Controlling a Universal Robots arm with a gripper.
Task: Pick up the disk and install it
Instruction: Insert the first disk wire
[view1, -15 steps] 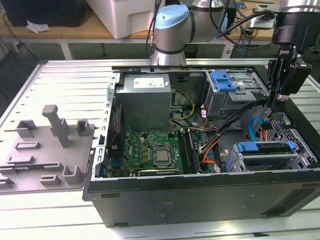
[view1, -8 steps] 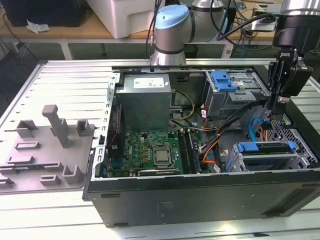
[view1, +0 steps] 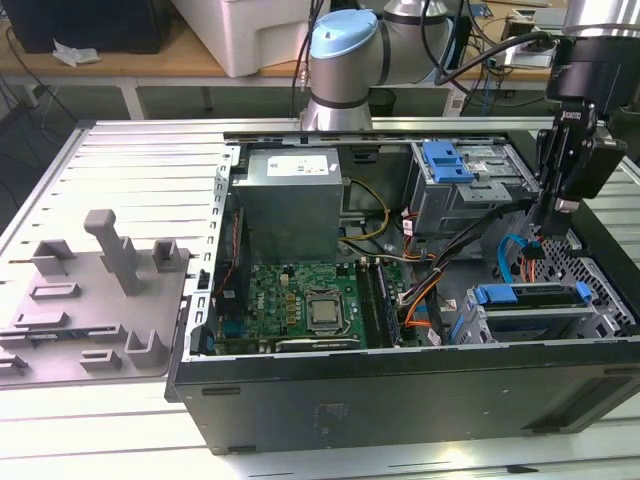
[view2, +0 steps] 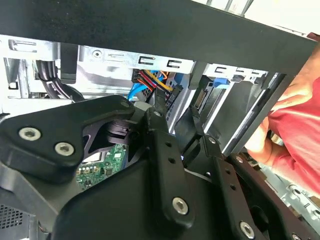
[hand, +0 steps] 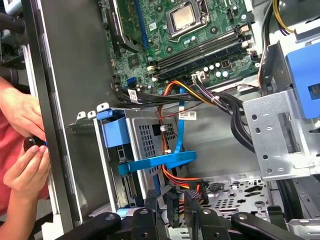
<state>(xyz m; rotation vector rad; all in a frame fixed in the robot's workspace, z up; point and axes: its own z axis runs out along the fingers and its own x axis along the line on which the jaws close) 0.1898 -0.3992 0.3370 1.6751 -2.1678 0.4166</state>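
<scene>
An open black computer case (view1: 380, 405) is lying on its side on a slotted metal table (view1: 130, 150), with the robot arm's claw (view1: 548, 222) reaching down into one end of it. Far from the claw, toward the exterior view's left, a grey moulded plastic fixture (view1: 100, 270) is sitting on the table. Closer in, a large grey metal box (view1: 295, 200) and a green motherboard (view1: 300, 305) are filling the middle of the case, while a bare blue plastic bracket (view1: 447, 160) is resting on the upper bay beside the claw.

The disk (view1: 530, 312), a silver drive in a blue carrier, is sitting just below and in front of the claw, apparently already slid into the perforated grey metal drive cage (hand: 145, 137). Whether the claw is released or clenched cannot be told from any view.

In the first wrist view, a flat blue data cable (hand: 160, 162) and a bundle of orange, red and black wires (hand: 172, 177) are looping directly under the claw (hand: 172, 200). That seems to be the main hazard: any sideways or upward move could hook these leads and drag a connector loose or pull the carrier out of line. The cage's metal edge is also lying close enough to be struck. Just outside the case wall, a person's hand (hand: 25, 167) is working near the claw's path.
</scene>
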